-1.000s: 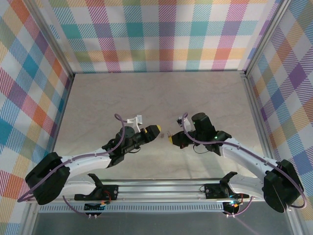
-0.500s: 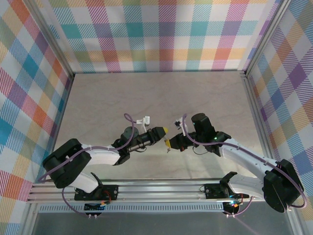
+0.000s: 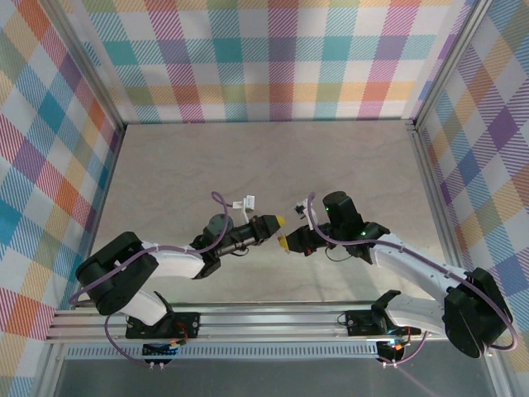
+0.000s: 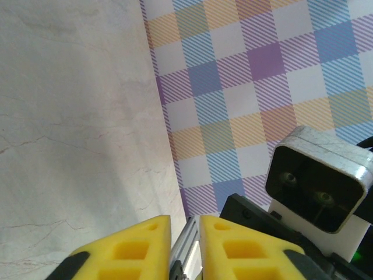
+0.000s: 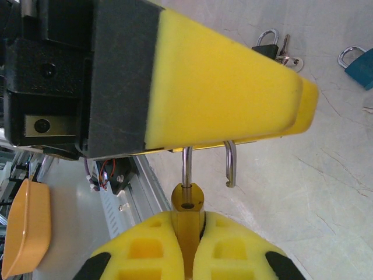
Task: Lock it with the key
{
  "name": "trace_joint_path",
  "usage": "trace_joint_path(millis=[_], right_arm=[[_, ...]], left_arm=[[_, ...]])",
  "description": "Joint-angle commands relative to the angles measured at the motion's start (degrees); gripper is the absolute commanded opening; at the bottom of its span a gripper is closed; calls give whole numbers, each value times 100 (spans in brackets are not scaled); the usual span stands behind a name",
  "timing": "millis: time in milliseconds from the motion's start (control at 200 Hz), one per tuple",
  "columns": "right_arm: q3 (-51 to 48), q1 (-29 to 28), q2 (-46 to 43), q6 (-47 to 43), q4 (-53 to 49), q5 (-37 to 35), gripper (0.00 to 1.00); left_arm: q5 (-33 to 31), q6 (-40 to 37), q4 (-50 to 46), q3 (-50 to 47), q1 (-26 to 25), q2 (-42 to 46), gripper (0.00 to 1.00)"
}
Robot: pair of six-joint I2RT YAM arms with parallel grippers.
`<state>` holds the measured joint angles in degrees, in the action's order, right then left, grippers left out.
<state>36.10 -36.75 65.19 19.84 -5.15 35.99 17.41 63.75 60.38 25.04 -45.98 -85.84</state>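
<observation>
L gripper [image 4: 185,233] at shackle [image 5: 230,163], hold unclear | R gripper [image 5: 186,226] pinches padlock [image 5: 186,201] body | you: swing free leg, 3 o'clock of post, over its hole, push straight, no twist.

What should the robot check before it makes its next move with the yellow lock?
1. The right gripper has the padlock clamped: ok.
2. The shackle is closed: not ok, one leg hangs free beside the body.
3. The left gripper holds the shackle: cannot tell, its fingers hide the shackle's top.
4. The key is in the padlock: cannot tell.
5. The two grippers are close together: ok, nearly tip to tip in the top view.
</observation>
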Motion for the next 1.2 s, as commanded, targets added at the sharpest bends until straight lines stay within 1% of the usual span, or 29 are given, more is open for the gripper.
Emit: trace_joint_path(millis=[0,155,310,465,565,715,1195], right_arm=[[-45,-7,69,-91,223,41,0],[-95,-7,119,-56,300,-4,0],[-131,-6,84,-43,348,-21,0],[-236,-6,-26,-13,572,178,0],[-308,6,-100,16,728,362,0],[-323,32,-168,88,851,566,0],[-358,282,-271,502,1537,1540,0]], left_arm=[[155,59,554,22,4,-89,14],[234,71,660,14,1,-115,0],[362,78,978,-67,5,-143,0],[663,182,1650,-145,2,-266,0],[867,80,1650,-151,4,-136,0],[1032,-131,1592,-236,6,331,0],[1902,-256,1600,-450,4,1161,0]])
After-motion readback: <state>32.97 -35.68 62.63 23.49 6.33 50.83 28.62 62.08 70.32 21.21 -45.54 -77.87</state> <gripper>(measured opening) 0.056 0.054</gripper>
